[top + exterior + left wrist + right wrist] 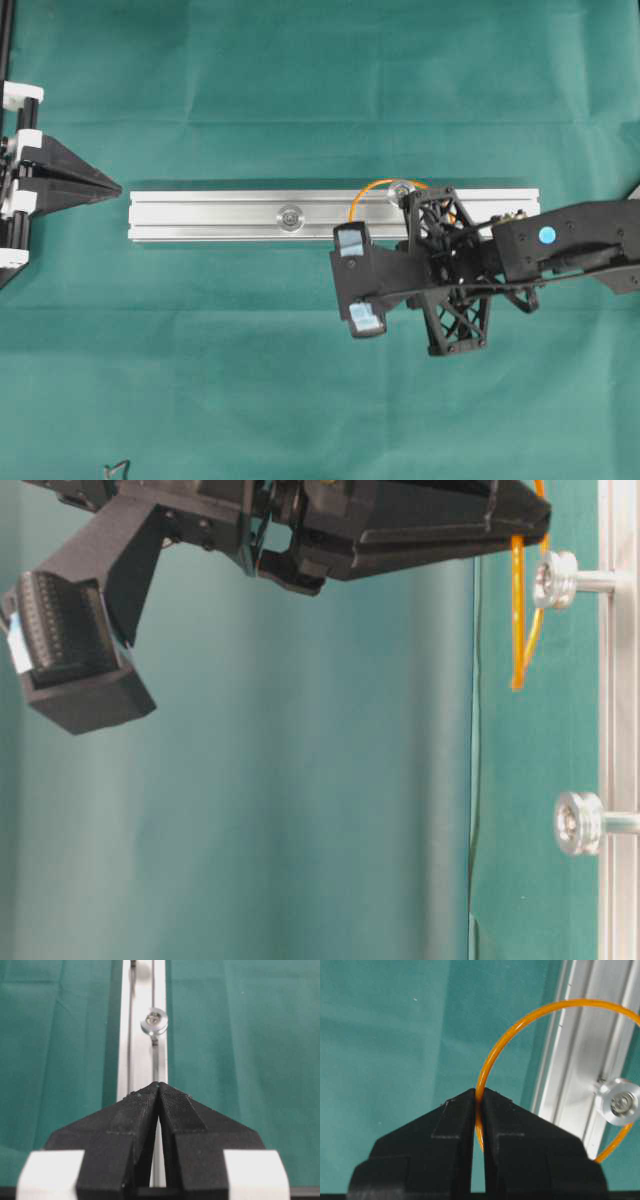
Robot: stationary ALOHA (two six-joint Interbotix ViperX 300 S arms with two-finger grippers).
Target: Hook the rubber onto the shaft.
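The orange rubber band [372, 186] is a thin loop held over the right part of the silver rail [200, 215]. My right gripper [440, 212] is shut on one side of the band [580, 1002], with its tips [480, 1091] beside the rail. The head of the right shaft [619, 1102] shows inside the loop's outline. In the table-level view the band [518, 630] hangs level with that shaft's head [555, 580]. I cannot tell whether it is round the shaft. My left gripper [118, 188] is shut and empty, just off the rail's left end [159, 1084].
A second shaft [290, 215] stands mid-rail and also shows in the left wrist view [154, 1021] and the table-level view [580, 823]. Green cloth [300, 380] covers the table. A small dark wire shape [118, 468] lies at the front left edge.
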